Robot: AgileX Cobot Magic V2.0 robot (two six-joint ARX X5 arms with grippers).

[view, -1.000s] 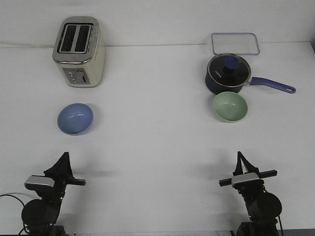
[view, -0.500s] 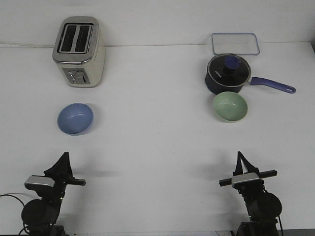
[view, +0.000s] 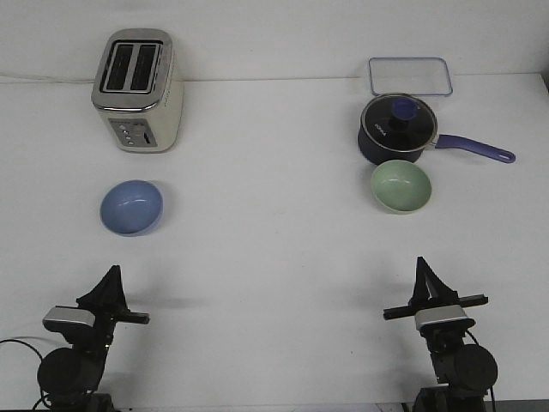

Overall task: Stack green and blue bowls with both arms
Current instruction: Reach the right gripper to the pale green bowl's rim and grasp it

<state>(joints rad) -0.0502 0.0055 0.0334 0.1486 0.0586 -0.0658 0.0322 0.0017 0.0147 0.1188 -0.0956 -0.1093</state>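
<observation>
The left gripper (view: pixel 112 273) sat low at the near edge of the table (view: pixel 274 257), its pointed fingers drawn together to a tip and holding nothing; the right gripper (view: pixel 421 264) stood likewise at the near right, fingers pressed to a narrow point, empty. The left arm looked parked in a rest pose while the right had begun to rise and turn, each facing its own half of the table, which would suit a two-handed job where each arm takes the bowl on its side. Ahead of the left gripper, well apart from it, the blue bowl (view: pixel 131 207) rested upright and open, just in front of the toaster (view: pixel 137 90). Ahead of the right gripper, also well apart, the green bowl (view: pixel 401 186) sat upright, just beside or perhaps touching the dark saucepan (view: pixel 396 130), whose purple handle (view: pixel 476 149) pointed off to the right. A clear lid or tray (view: pixel 410 75) lay behind the pan by the far edge. The bowls lay far from each other, so stacking had not begun; the green bowl's closeness to the pan seemed likely to crowd the right gripper's approach from the far side.
</observation>
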